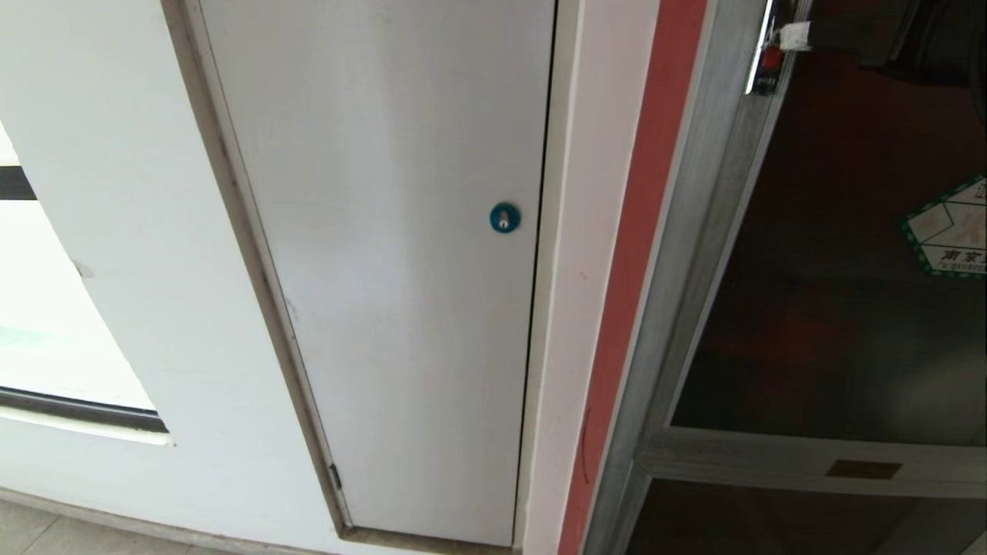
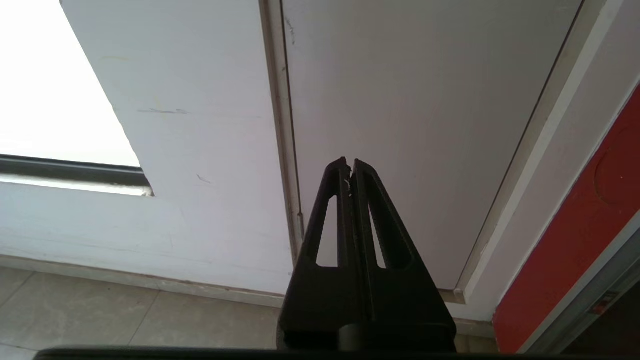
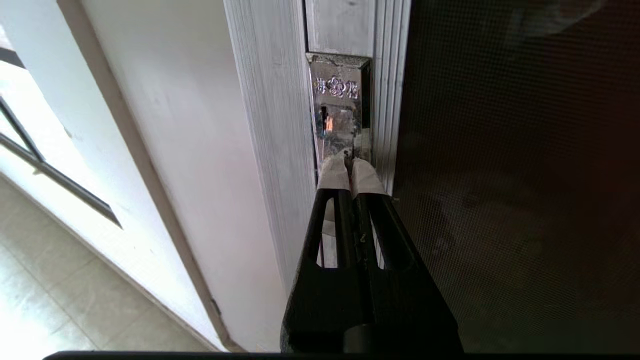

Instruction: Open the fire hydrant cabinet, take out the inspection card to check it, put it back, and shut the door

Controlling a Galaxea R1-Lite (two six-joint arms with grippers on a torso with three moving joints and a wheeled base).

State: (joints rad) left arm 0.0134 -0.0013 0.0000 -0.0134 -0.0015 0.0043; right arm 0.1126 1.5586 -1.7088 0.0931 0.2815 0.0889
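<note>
While my torso faces the wall, the fire hydrant cabinet (image 1: 678, 308) stands at the right of the head view, its brushed aluminium frame running beside a red strip (image 1: 640, 254) on the wall. Its door (image 1: 833, 308), dark tinted glass in an aluminium frame, appears shut against the frame, with a green-bordered white sticker (image 1: 952, 231) on the glass at the far right and a small brass plate (image 1: 864, 469) on the lower crossbar. To the left of the cabinet is a plain white door (image 1: 385, 270) with a blue round lock (image 1: 504, 217), and further left a window (image 1: 46, 331) over a tiled floor (image 1: 46, 532). My right gripper (image 3: 348, 162) is raised at the left stile of the cabinet door; its two white-taped fingertips (image 3: 334, 175) are pressed together with nothing between them, and they sit at the lower edge of the shiny metal latch plate (image 3: 339, 107) set in the stile. Whether the tips actually touch the plate cannot be determined. In the head view only the taped tip shows at the upper right, by the latch. My left gripper (image 2: 349, 162) hangs low and idle before the plain white door, fingers closed flat against each other and empty, well apart from the cabinet. The inspection card is not visible.
</note>
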